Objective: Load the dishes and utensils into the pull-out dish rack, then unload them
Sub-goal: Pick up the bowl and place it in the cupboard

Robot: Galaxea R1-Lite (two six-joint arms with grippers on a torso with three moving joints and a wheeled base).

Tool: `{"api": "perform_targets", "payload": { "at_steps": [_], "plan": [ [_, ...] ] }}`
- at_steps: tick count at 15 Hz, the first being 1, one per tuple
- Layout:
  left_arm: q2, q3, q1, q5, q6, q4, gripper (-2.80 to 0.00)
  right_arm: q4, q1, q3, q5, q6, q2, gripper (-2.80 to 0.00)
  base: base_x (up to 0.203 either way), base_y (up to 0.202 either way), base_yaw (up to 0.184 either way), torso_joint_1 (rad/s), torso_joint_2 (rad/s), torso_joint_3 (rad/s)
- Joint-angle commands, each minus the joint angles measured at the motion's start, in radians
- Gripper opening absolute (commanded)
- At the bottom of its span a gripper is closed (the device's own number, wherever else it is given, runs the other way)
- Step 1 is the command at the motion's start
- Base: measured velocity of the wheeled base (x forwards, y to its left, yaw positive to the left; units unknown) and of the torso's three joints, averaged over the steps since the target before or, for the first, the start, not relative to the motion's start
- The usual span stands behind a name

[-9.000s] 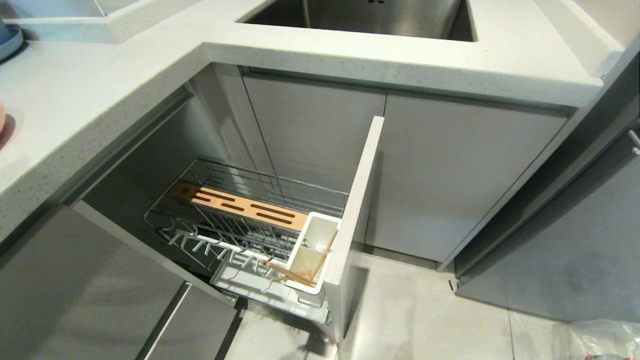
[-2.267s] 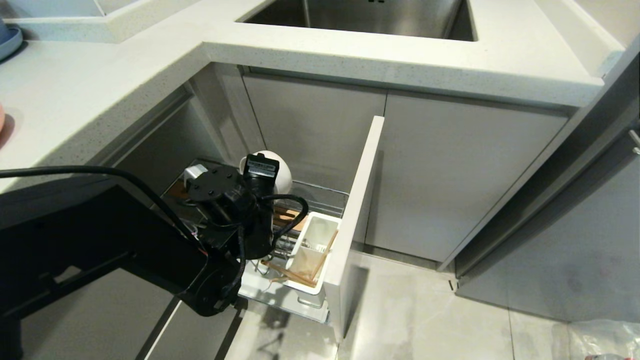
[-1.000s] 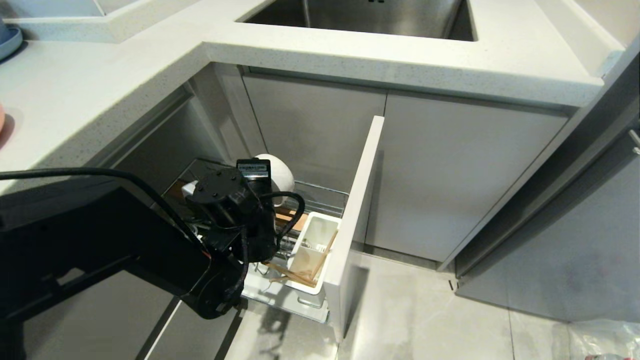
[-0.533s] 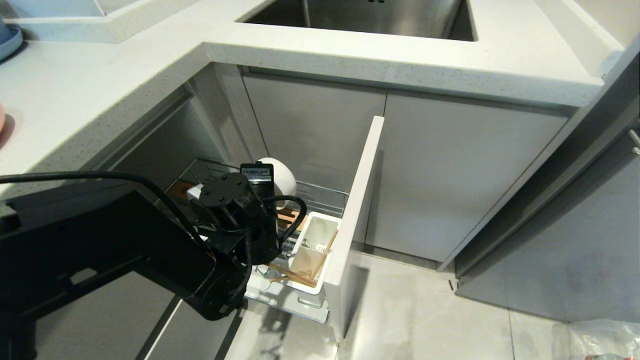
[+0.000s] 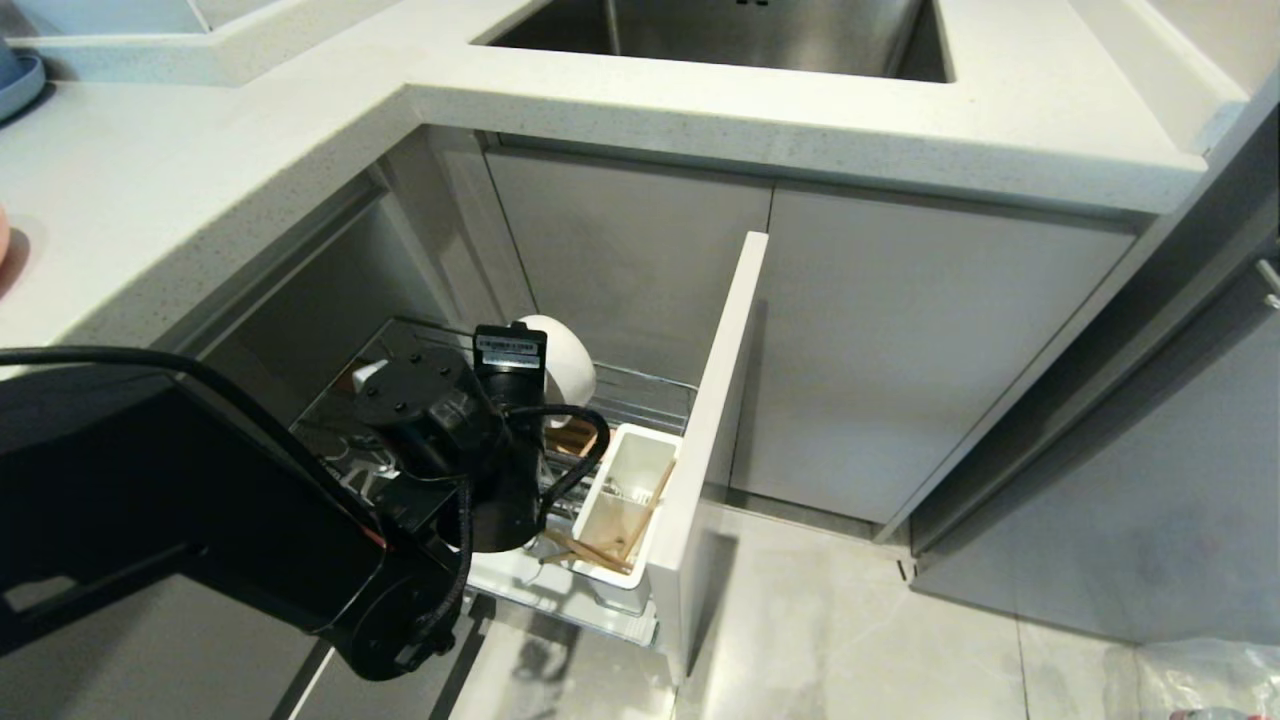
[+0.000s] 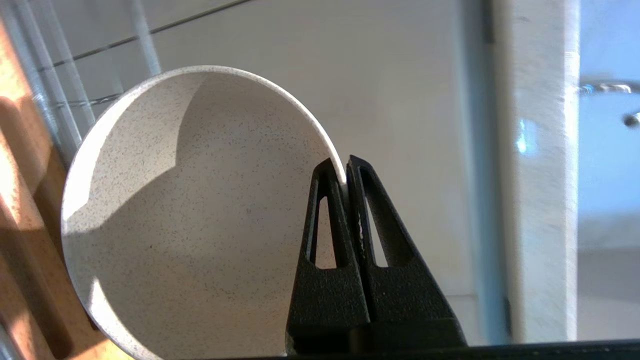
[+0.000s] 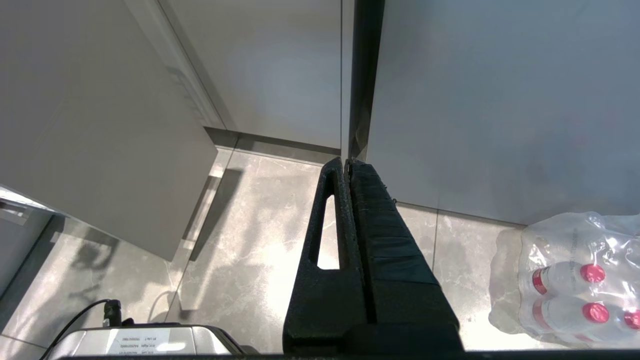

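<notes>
Your left tool (image 6: 345,172) is clamped on the bowl (image 6: 200,215) rim, above the dish rack (image 5: 640,395); the arm hides most of the rack. Chopsticks (image 5: 600,545) occupy the near utensil cup (image 5: 625,500). The right tool (image 7: 347,162), closed and empty, points about level, toward the cabinets.

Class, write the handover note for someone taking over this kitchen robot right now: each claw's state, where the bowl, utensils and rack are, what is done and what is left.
Left claw: shut on the rim of the cream bowl, which it holds on its side over the pull-out dish rack, beside the orange-wood strip.
Right claw: shut, empty, parked low over the floor beside a pack of bottles.
Chopsticks: in the rack's white utensil cup. Something metal shows in the cup, possibly the spoon.
Done: rack pulled out, chopsticks in.
Left: set the bowl in the rack and release it, then unload everything.
</notes>
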Motion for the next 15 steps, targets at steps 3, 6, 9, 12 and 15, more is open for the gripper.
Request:
{"api": "perform_targets", "payload": {
  "at_steps": [3, 6, 9, 12, 15],
  "plan": [
    [-0.087, 0.002, 0.01, -0.002, 0.003, -0.01, -2.8, 0.0, 0.0, 0.002, 0.0, 0.0, 0.0, -2.8, 0.0, 0.0, 0.0, 0.0, 0.0, 0.0],
    [-0.08, -0.038, 0.042, 0.013, -0.061, -0.01, -2.8, 0.0, 0.0, 0.002, 0.0, 0.0, 0.0, -2.8, 0.0, 0.0, 0.0, 0.0, 0.0, 0.0],
    [-0.044, -0.066, 0.043, 0.051, -0.111, -0.01, -2.8, 0.0, 0.0, 0.002, 0.0, 0.0, 0.0, -2.8, 0.0, 0.0, 0.0, 0.0, 0.0, 0.0],
    [-0.003, -0.096, 0.051, 0.072, -0.147, -0.01, -2.8, 0.0, 0.0, 0.002, 0.0, 0.0, 0.0, -2.8, 0.0, 0.0, 0.0, 0.0, 0.0, 0.0],
    [0.031, -0.113, 0.052, 0.073, -0.176, -0.01, -2.8, 0.0, 0.0, 0.002, 0.0, 0.0, 0.0, -2.8, 0.0, 0.0, 0.0, 0.0, 0.0, 0.0]
  ]
}}
